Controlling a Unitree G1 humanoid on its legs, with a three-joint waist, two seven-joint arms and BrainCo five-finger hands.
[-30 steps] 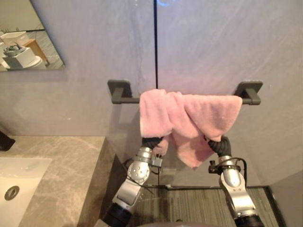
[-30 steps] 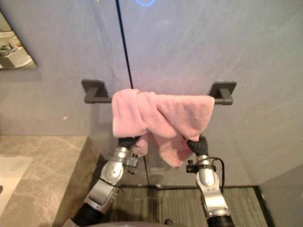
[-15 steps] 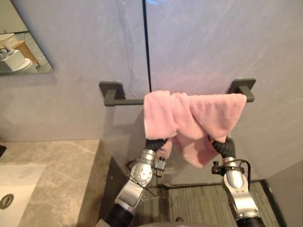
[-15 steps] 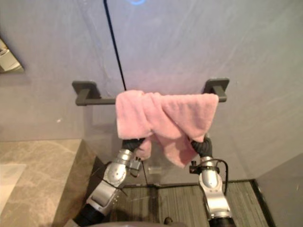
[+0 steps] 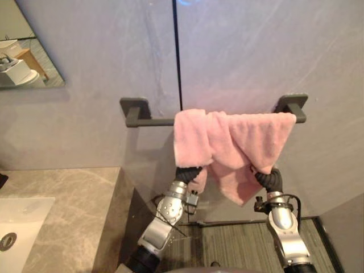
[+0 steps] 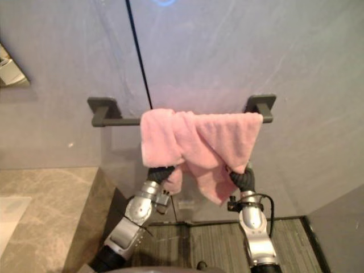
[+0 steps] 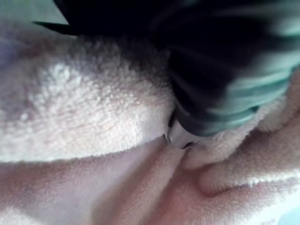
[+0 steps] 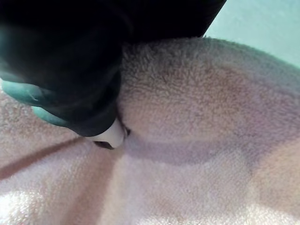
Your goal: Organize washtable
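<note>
A pink towel (image 5: 227,142) hangs bunched over the right part of a dark wall bar (image 5: 151,121), its folds crossing in the middle. Both arms reach up from below into the hanging cloth. The dark cover of my left hand (image 5: 186,172) goes in under the towel's left lower edge. My right hand (image 5: 267,177) goes in under the right lower edge. In the left wrist view, my left hand (image 7: 220,93) is buried in towel (image 7: 93,122) folds. The right wrist view has my right hand (image 8: 70,70) pressed into the towel (image 8: 197,117) the same way.
A marble counter (image 5: 62,210) with a white sink (image 5: 17,227) lies at the lower left, its side edge close to my left arm. A mirror (image 5: 28,45) hangs at the upper left. Striped flooring (image 5: 239,244) runs below the bar along the grey wall.
The camera has shifted. The towel sits slightly further right along the bar than one second ago. Both hands have stayed under its lower edges.
</note>
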